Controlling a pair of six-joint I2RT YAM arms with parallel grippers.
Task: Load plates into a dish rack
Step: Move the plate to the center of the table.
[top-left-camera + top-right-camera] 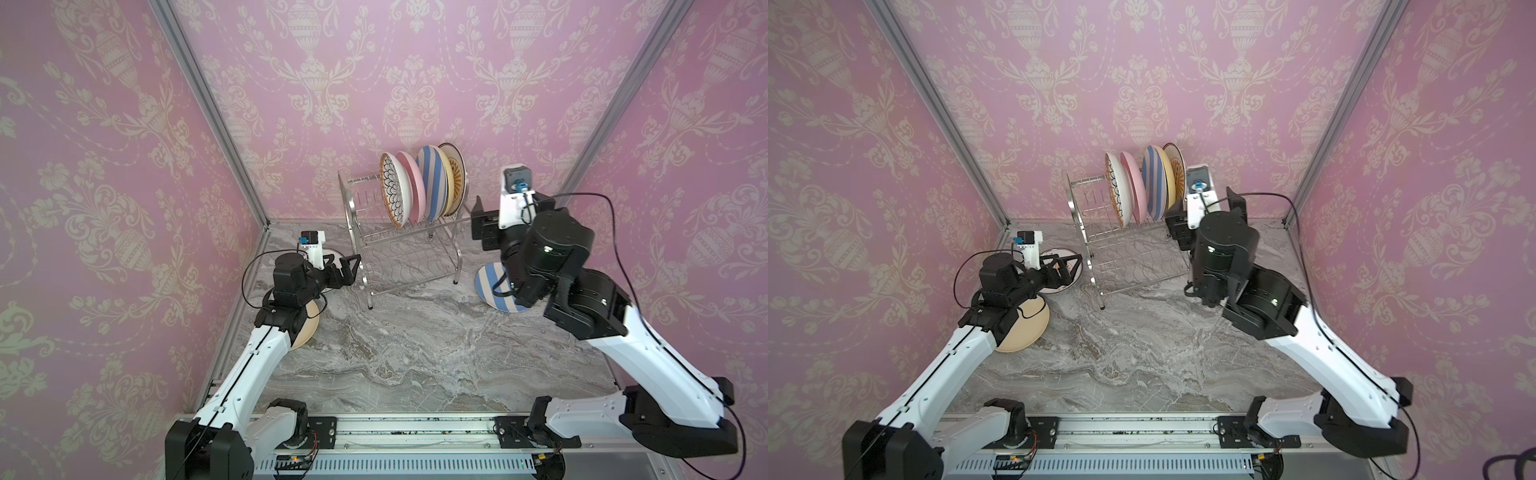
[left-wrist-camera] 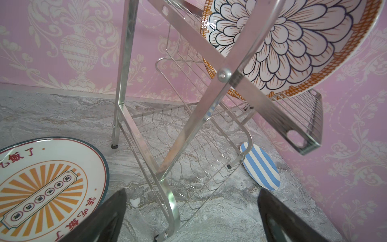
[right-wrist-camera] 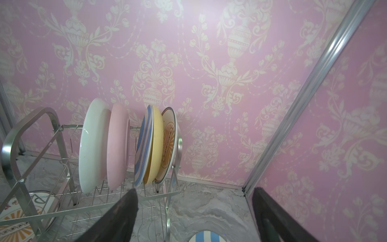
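The dish rack (image 1: 356, 237) stands at twelve o'clock on the table (image 1: 415, 353), with five plates (image 1: 432, 183) upright in its upper shelf. A striped plate (image 1: 492, 291) lies flat at its four o'clock, and a cream plate (image 1: 305, 330) and sunburst plate (image 2: 41, 184) at eight. The right gripper (image 3: 194, 189), at the rack's three o'clock, and the left gripper (image 2: 192, 190), at nine, both gape empty.

Pink damask walls (image 1: 415, 62); grey marbled tabletop (image 1: 415, 345); aluminium corner posts (image 1: 210, 104).

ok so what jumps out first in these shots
A row of five colourful plates stands on edge in the upper shelf of the chrome dish rack at the back of the marble table. Pink damask wallpaper surrounds everything, and a blue-striped plate lies flat on the table partly under the right arm.
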